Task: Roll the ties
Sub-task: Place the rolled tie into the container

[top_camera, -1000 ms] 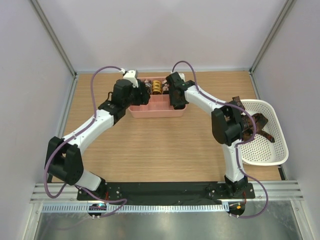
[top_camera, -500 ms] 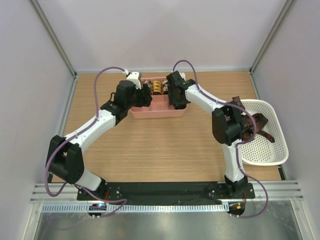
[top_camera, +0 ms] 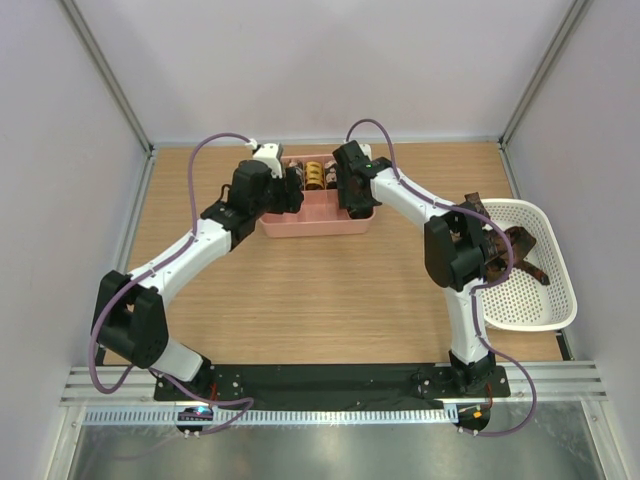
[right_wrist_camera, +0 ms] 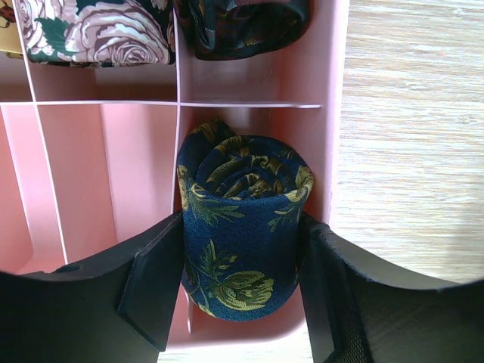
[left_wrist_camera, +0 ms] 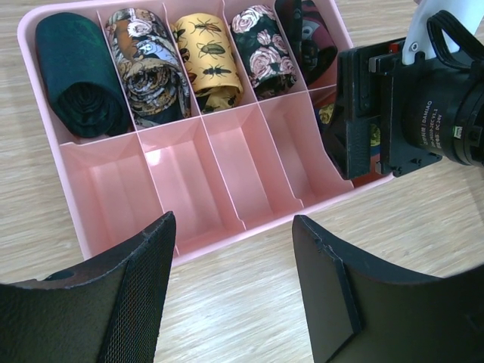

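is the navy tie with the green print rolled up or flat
Rolled. The navy tie shows a spiral at its end and sits as a coil in the pink tray's corner compartment, between the right gripper's jaws.

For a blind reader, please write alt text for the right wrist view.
The right claw grips a rolled navy tie with yellow-green flowers in a corner compartment of a pink tray. In the row beyond lie a rose-patterned roll and a dark roll.

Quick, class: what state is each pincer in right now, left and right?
Left pincer: open, holding nothing, over the pink tray.
Right pincer: closed on the rolled navy tie.
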Controlling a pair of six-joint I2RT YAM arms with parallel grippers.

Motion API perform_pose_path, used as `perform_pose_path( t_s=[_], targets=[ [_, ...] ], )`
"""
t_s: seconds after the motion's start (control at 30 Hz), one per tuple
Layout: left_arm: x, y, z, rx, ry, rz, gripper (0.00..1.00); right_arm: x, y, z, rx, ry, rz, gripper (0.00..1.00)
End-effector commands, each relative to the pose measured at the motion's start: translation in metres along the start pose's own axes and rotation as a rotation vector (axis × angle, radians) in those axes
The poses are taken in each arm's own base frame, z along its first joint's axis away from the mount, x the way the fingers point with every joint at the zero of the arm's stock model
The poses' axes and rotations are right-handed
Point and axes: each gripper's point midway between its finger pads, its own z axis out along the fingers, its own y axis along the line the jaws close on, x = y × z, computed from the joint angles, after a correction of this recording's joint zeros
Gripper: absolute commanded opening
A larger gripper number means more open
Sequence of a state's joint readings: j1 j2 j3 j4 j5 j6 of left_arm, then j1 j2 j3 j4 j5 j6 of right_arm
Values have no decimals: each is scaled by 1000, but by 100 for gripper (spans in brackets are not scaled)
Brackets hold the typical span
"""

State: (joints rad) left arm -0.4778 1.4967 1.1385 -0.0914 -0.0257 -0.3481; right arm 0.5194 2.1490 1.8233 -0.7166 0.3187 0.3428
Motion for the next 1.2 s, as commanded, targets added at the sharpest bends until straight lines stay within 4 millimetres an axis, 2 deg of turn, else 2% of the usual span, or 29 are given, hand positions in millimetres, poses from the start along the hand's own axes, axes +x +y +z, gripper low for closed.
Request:
perform_pose_path(
  t_s=[0.0,0.2,0.27,0.37,0.4,0.43,0.47,0.53,0.67,0.7,0.77,0.8,0.87,0.9,0.93,0.97,1.0,1.03,1.07,1.13,1.17],
  targets=[
    [-21,-6,-7,9,-47,25,64,40,-17,16,49,144,-36,46],
    [-20,-8,-9,12,-43,33,64,62,-20,38,74,197,-49,40],
    [-17,-11,-9,22,-35,40,64,75,-18,43,58,226,-42,40],
    [-9,-23,-9,56,-24,53,64,81,-15,50,24,241,-25,43],
    [-8,-28,-9,68,-29,55,64,80,-14,49,19,235,-24,43],
    [2,-33,-9,82,-17,60,64,78,-14,48,18,231,-20,45],
    [-1,-38,-8,97,-40,55,64,74,-13,46,14,222,-18,51],
    [11,-41,-5,101,-28,54,64,68,-13,40,14,215,-14,59],
    [13,-46,-5,91,-73,61,64,53,-15,30,22,197,-21,66],
    [3,-49,-6,100,-125,55,64,53,-17,28,29,199,-28,67],
    [5,-43,-12,85,-164,36,66,48,-17,24,30,191,-26,67],
    [-4,-45,-15,97,-217,28,66,48,-17,23,29,193,-31,68],
    [-2,-37,-21,83,-263,11,72,45,-17,21,27,189,-31,68],
    [-3,-34,-23,70,-289,-8,85,46,-17,21,29,187,-31,68],
    [-15,-33,-26,70,-357,-38,100,46,-16,21,26,188,-32,68],
    [-18,-26,-28,40,-397,-76,100,45,-17,21,24,186,-28,68],
    [-8,-16,-28,10,-414,-115,100,46,-15,22,21,189,-30,68],
    [-23,-12,-33,-1,-509,-194,100,46,-15,22,17,189,-28,68],
    [-26,10,-35,-101,-569,-380,100,46,-15,22,14,189,-26,67],
    [-11,27,-28,-187,-537,-520,100,43,-14,20,9,181,-23,66],
    [-12,29,-29,-189,-536,-514,100,43,-14,20,9,181,-23,66]
  ],
)
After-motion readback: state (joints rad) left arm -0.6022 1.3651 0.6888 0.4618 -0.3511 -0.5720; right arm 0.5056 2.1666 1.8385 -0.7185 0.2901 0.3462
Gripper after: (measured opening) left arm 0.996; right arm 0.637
